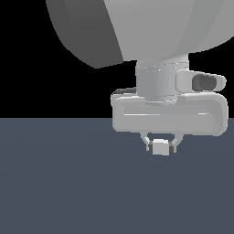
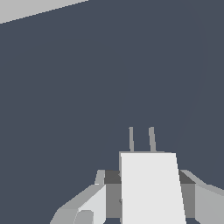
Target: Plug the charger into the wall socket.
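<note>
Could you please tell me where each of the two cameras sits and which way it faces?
Exterior view: off the arm, low and level with the dark floor, facing the gripper; wrist and hand fill the upper frame.
Wrist view: on the wrist, looking along the fingers past the charger and its two prongs.
Shared: the charger between the fingers.

Arm's upper part (image 1: 91,27) runs off the exterior view's top, and the charger (image 2: 151,188) is cut off at the wrist view's edge, fingers (image 2: 205,201) too.
</note>
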`<state>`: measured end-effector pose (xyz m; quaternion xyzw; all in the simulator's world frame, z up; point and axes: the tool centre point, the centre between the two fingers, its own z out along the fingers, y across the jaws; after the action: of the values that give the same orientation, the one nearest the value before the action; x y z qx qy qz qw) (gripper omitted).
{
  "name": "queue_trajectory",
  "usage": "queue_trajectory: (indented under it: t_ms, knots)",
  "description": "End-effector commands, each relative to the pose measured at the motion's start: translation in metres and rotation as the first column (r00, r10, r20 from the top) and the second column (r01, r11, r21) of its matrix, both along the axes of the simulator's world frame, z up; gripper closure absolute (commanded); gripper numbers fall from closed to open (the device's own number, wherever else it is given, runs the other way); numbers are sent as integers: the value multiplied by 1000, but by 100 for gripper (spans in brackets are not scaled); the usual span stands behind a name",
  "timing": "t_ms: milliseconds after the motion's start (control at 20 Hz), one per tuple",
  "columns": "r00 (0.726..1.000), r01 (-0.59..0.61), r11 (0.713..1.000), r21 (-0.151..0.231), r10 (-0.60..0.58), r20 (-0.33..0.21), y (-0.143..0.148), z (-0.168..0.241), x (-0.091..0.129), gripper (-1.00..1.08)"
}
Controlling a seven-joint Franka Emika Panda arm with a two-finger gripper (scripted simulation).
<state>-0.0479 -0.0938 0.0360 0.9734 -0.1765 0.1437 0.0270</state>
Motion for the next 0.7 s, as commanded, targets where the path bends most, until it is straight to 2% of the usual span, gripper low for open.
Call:
queue_trajectory:
  t_ms: [0, 350, 650]
  knots:
    - [999, -54, 999, -2, 54, 1, 2, 10, 11, 108]
    - [975, -224, 975, -2, 224, 2, 14, 39, 46, 108]
    - [946, -324, 946, 0, 324, 1, 25, 55, 66, 108]
